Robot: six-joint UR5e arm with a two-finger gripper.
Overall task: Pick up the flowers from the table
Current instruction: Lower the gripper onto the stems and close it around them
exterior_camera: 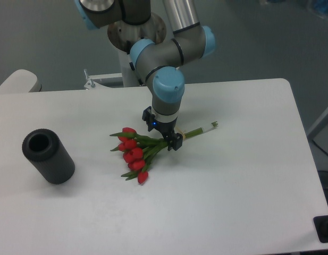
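We see the gripper point(162, 133) low over the table point(233, 180), fingers spread, straddling the green stems of the flowers point(136, 155). Red buds fan out down and left of the fingers; the stem ends poke out up and right. A black cylinder point(48, 156) lies well apart, far left of the gripper.
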